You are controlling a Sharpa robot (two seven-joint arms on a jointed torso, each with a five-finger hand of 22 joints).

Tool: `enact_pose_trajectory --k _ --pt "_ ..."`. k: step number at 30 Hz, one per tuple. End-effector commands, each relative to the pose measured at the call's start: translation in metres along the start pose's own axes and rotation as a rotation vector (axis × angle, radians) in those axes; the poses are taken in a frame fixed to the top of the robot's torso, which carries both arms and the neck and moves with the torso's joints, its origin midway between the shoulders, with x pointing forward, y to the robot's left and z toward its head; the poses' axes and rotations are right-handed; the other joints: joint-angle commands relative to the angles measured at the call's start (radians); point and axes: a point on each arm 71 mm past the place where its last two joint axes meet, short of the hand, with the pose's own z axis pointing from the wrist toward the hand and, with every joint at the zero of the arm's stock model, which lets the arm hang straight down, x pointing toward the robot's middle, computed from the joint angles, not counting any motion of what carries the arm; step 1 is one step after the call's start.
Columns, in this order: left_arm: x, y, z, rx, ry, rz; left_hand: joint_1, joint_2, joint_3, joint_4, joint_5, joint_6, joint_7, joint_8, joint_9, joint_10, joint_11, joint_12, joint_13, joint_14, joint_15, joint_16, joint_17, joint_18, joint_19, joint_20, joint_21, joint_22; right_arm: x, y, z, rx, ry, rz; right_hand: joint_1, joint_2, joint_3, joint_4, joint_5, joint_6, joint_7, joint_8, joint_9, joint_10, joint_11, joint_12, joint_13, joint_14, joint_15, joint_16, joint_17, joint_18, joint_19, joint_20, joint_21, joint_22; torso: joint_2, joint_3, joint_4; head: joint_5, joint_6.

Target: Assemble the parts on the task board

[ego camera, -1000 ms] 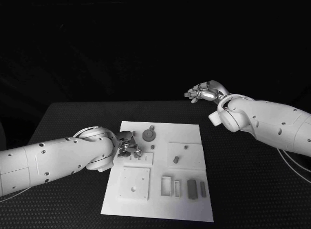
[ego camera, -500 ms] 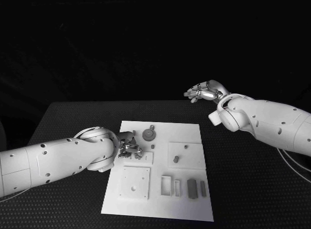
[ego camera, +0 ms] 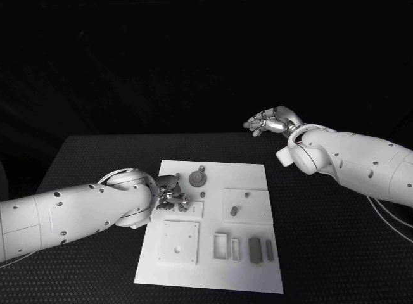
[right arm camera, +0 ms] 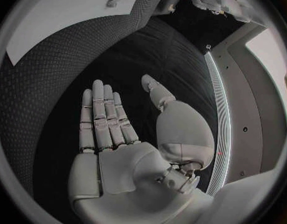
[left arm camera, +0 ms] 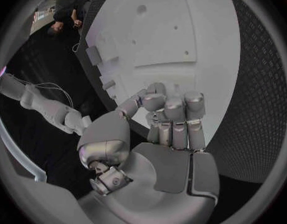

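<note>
The white task board (ego camera: 252, 174) lies in the middle of the black table. On it are a round grey part (ego camera: 198, 179), a small plate with short pegs (ego camera: 192, 209), a square plate (ego camera: 247, 206) and a dark bar (ego camera: 255, 250). My left hand (ego camera: 170, 193) hovers at the board's left edge beside the pegs. Its fingers are curled into the palm (left arm camera: 171, 119) around a small part, above the board (left arm camera: 181, 30). My right hand (ego camera: 270, 121) is raised past the board's far right corner, its fingers straight and together (right arm camera: 106, 119), holding nothing.
A larger square plate (ego camera: 179, 242) and two narrow white slots (ego camera: 227, 247) sit at the board's near end. The black textured table (ego camera: 334, 240) extends around the board on all sides, and a board corner (right arm camera: 69, 15) lies near the right hand.
</note>
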Motion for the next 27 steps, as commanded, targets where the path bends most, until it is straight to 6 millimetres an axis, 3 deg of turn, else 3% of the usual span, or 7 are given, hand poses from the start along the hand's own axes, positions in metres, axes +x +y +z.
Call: enact_pose_trajectory --k 1,27 --pt "0.0014 -0.0010 0.0000 0.003 0.015 0.030 -0.003 0.006 0.006 -0.001 0.003 0.133 -0.069 0.008 0.001 -0.011 -0.021 0.005 -0.002 0.044 -0.046 0.006 -0.001 0.006 -0.008 -0.097 0.004 0.017 0.0025 0.0015 0.0004 -0.007 0.018 0.005 -0.001 0.007 -0.006 -0.001 0.005 -0.003 0.002 0.007 -0.001 0.005 -0.001 -0.005 -0.002 -0.001 0.004 -0.005 -0.002 -0.014 -0.004 0.003 -0.003 0.001 0.000 -0.0005 0.0002 0.001 -0.001" --pt "0.0001 -0.0027 0.0002 0.005 -0.010 0.060 -0.024 0.008 0.011 0.012 -0.004 0.144 -0.074 0.021 0.002 -0.006 -0.025 0.019 -0.013 0.044 -0.047 0.026 -0.005 0.007 -0.009 -0.096 0.009 0.017 0.0055 0.0031 0.0008 -0.011 0.025 0.009 -0.008 0.010 -0.007 0.000 0.015 -0.003 0.003 0.008 -0.004 0.009 0.000 -0.008 -0.011 -0.001 0.005 -0.008 -0.006 -0.014 -0.006 0.004 -0.007 0.004 0.000 0.0000 -0.0002 0.002 -0.001"
